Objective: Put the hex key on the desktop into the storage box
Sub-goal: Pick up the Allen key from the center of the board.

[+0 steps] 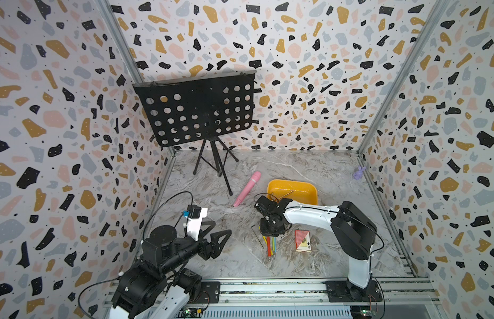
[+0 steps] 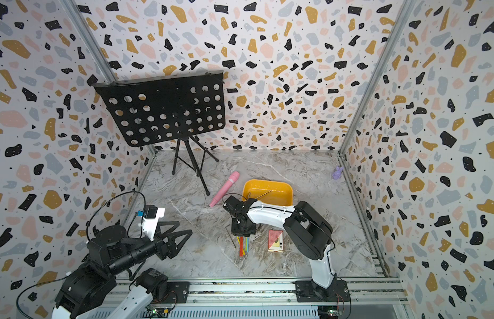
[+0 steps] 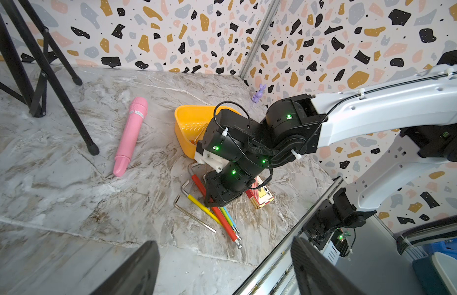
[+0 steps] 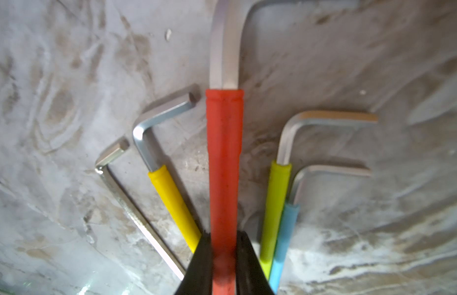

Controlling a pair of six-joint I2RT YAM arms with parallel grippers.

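The right gripper (image 4: pixel 223 236) clamps its black fingers on both sides of the red hex key (image 4: pixel 223 153), a steel L-bar in a smooth rubbery sleeve; it lies flat on the veined marble desktop (image 4: pixel 68 102) between a yellow-sleeved key (image 4: pixel 171 204) and a lime-sleeved key (image 4: pixel 276 204); the left gripper (image 1: pixel 222 226) stands open, well apart. The red key's short arm is cut off at the wrist picture's edge, and the arm hides its bend in both top views; its long axis runs from the glossy yellow storage box (image 1: pixel 292 181), bend nearest, toward the aluminium rail (image 1: pixel 268 292).
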